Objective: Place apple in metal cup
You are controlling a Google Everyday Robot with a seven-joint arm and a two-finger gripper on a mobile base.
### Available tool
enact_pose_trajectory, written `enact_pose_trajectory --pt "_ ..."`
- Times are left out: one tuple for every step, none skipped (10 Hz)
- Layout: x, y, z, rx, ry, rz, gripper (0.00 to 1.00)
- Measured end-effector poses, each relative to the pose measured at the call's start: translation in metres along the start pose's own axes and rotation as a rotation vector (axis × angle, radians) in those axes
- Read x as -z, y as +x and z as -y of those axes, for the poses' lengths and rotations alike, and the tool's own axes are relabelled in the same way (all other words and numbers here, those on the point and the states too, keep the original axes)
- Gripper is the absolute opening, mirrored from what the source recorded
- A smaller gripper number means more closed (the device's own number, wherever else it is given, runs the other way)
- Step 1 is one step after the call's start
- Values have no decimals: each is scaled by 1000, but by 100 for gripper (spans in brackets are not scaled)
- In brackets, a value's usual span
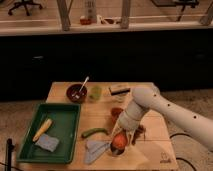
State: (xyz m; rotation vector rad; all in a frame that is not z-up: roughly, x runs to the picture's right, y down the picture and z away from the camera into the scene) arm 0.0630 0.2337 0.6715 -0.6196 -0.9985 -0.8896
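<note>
The apple point(119, 142) is a small orange-red fruit near the front of the wooden table point(155, 150). My gripper point(123, 136) comes down from the white arm point(150, 102) on the right and sits right over the apple, touching it from above. A pale silvery rim directly under and around the apple looks like the metal cup point(115, 151); most of it is hidden by the apple and the gripper. I cannot tell whether the apple rests in the cup or is held just above it.
A long green pepper point(94, 132) and a grey cloth point(95, 148) lie left of the apple. A reddish-brown bowl point(116, 112), dark grapes point(140, 131), a green cup point(95, 93), a dark bowl with a spoon point(77, 93) and a green tray point(60, 120) stand around.
</note>
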Motion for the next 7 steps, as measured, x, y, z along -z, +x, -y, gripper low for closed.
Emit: enact_pose_trajectory --pt "0 0 -1 0 3 2 20" --pt "0 0 -2 -1 4 2 29" --pt "0 0 -3 -2 5 1 39" --pt "0 0 -4 -3 6 1 47" --pt "1 0 -4 -4 12 -2 59" --pt "1 1 -4 -4 14 -5 69" --pt "1 1 -5 -4 15 -6 77"
